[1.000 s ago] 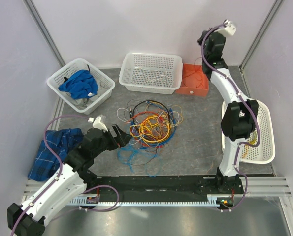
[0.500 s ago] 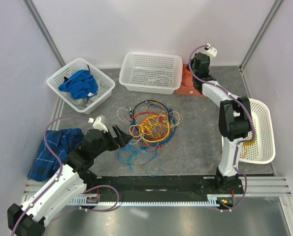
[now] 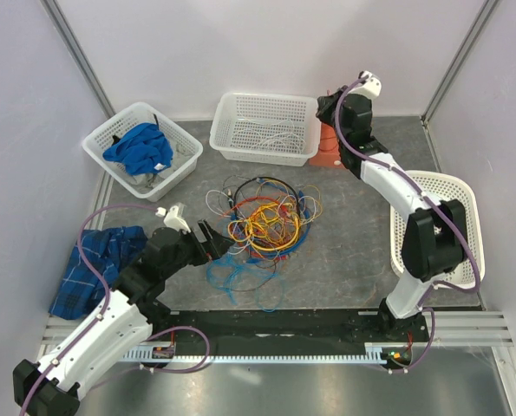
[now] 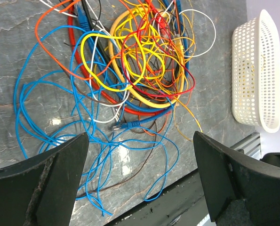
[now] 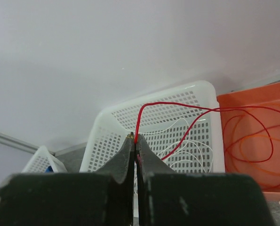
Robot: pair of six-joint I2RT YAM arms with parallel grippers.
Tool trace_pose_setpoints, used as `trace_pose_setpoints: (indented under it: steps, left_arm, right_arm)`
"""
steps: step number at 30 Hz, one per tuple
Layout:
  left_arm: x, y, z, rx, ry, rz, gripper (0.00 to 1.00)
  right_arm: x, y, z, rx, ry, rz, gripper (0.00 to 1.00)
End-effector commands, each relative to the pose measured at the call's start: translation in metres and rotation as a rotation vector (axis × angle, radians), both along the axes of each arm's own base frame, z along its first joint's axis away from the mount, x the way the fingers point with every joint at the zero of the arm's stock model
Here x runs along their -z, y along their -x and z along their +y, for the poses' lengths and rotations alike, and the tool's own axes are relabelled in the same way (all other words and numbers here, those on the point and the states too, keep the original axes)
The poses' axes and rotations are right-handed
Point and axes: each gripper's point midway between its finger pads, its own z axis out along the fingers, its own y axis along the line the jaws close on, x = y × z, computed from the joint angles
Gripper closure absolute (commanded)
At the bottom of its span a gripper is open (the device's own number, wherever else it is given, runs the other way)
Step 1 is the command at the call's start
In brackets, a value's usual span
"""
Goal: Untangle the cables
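Main bunch of cables [image 3: 262, 221]: on the worktop [image 3: 344, 247], centre. Left tool [image 3: 212, 239]: open wide, just left of the bunch, holding nothing. Right tool [image 5: 135, 143]: closed on a red cable [image 5: 138, 125], near the far centre basket [image 3: 259, 154], which holds white wires [image 3: 279, 137]. Orange tray [image 5: 245, 101] beside it: orange cables [image 5: 270, 139]. Far-left basket [image 3: 101, 156]: blue cloth [image 3: 139, 147]. Right basket [image 3: 470, 217]: contents unclear
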Motion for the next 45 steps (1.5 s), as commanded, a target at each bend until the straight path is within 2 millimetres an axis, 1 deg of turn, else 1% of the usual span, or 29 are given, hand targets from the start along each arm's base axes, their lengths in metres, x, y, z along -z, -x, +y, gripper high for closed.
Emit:
trace_pose_setpoints:
  steps: [1,5,10,11,12,13,14,16,17,18,20,21,22,24,27,28,29,31,32,35,36,37,39,40,41,42,43,44,45]
  left_arm:
    - [-0.008,0.002,-0.009,0.023,0.059,-0.010,0.00]
    - [-0.009,0.003,-0.009,0.029,0.065,-0.015,0.00]
    - [-0.010,0.003,-0.008,0.026,0.063,-0.020,0.00]
    - [-0.010,0.002,-0.007,0.021,0.059,-0.021,0.00]
    - [-0.010,0.002,-0.007,0.018,0.058,-0.020,0.00]
    - [-0.010,0.001,-0.007,0.016,0.056,-0.021,0.00]
    - [-0.009,0.001,-0.007,0.015,0.056,-0.018,0.00]
    - [-0.007,0.001,-0.007,0.009,0.055,-0.007,0.00]
    - [-0.006,0.001,-0.007,0.010,0.053,-0.003,0.00]
    - [-0.004,0.001,-0.007,0.009,0.051,0.003,0.00]
    - [-0.003,0.000,-0.006,0.000,0.050,0.007,0.00]
    - [-0.003,0.000,-0.006,-0.003,0.050,0.007,0.00]
    - [-0.003,0.000,-0.005,-0.005,0.050,0.008,0.00]
    - [-0.003,-0.001,-0.005,-0.012,0.047,0.006,0.00]
    - [-0.008,-0.005,-0.003,-0.027,0.043,-0.014,0.00]
    - [-0.011,-0.007,-0.003,-0.029,0.041,-0.022,0.00]
    - [-0.014,-0.008,-0.002,-0.035,0.039,-0.031,0.00]
    - [-0.021,-0.011,-0.002,-0.037,0.036,-0.049,0.00]
    - [-0.022,-0.012,-0.002,-0.037,0.033,-0.050,0.00]
    - [-0.025,-0.013,-0.003,-0.035,0.031,-0.049,0.00]
    - [-0.026,-0.014,-0.004,-0.036,0.032,-0.049,0.00]
    - [-0.027,-0.017,-0.001,-0.059,0.026,-0.055,0.00]
    - [-0.025,-0.019,-0.001,-0.062,0.019,-0.045,0.00]
    - [-0.027,-0.020,0.000,-0.068,0.020,-0.048,0.00]
    - [-0.027,-0.021,-0.001,-0.071,0.022,-0.047,0.00]
    - [-0.026,-0.021,-0.001,-0.072,0.020,-0.042,0.00]
    - [-0.025,-0.022,-0.002,-0.072,0.019,-0.038,0.00]
    - [-0.025,-0.022,-0.002,-0.072,0.021,-0.034,0.00]
    - [-0.025,-0.023,-0.003,-0.074,0.026,-0.031,0.00]
  right_arm:
    - [0.003,0.008,-0.010,0.026,-0.032,0.020,1.00]
    - [0.044,-0.013,-0.035,0.095,-0.013,0.117,1.00]
    - [0.110,-0.044,-0.048,0.134,0.016,0.264,1.00]
    - [0.130,-0.048,-0.050,0.144,0.032,0.302,1.00]
    - [0.130,-0.054,-0.050,0.152,0.036,0.301,1.00]
    - [0.139,-0.056,-0.054,0.165,0.046,0.325,1.00]
    - [0.159,-0.060,-0.058,0.177,0.057,0.362,1.00]
    - [0.170,-0.069,-0.063,0.191,0.059,0.388,1.00]
    - [0.194,-0.069,-0.071,0.205,0.070,0.447,1.00]
    - [0.192,-0.075,-0.071,0.206,0.071,0.445,1.00]
    - [0.208,-0.077,-0.073,0.196,0.081,0.480,1.00]
    - [0.204,-0.080,-0.072,0.186,0.087,0.466,0.93]
    - [0.201,-0.082,-0.071,0.177,0.089,0.452,0.75]
    - [0.185,-0.080,-0.070,0.178,0.087,0.406,0.56]
    - [0.149,-0.072,-0.070,0.187,0.071,0.311,0.42]
    - [0.140,-0.069,-0.071,0.187,0.075,0.296,0.40]
    - [0.119,-0.066,-0.069,0.185,0.074,0.265,0.39]
    - [0.099,-0.059,-0.071,0.204,0.093,0.242,0.34]
    - [0.078,-0.055,-0.067,0.201,0.090,0.213,0.33]
    - [0.047,-0.041,-0.062,0.198,0.103,0.184,0.28]
    - [0.043,-0.036,-0.060,0.199,0.112,0.186,0.27]
    - [0.043,-0.029,-0.056,0.200,0.138,0.202,0.27]
    - [0.025,-0.009,-0.047,0.184,0.169,0.177,0.27]
    - [0.005,0.008,-0.031,0.157,0.205,0.137,0.27]
    - [0.020,0.022,-0.020,0.125,0.236,0.158,0.27]
    - [0.017,0.031,-0.007,0.087,0.243,0.131,0.27]
    - [0.005,0.054,0.025,-0.016,0.235,0.092,0.28]
    - [0.037,0.071,0.039,-0.081,0.260,0.135,0.28]
    - [0.039,0.082,0.054,-0.129,0.247,0.106,0.28]
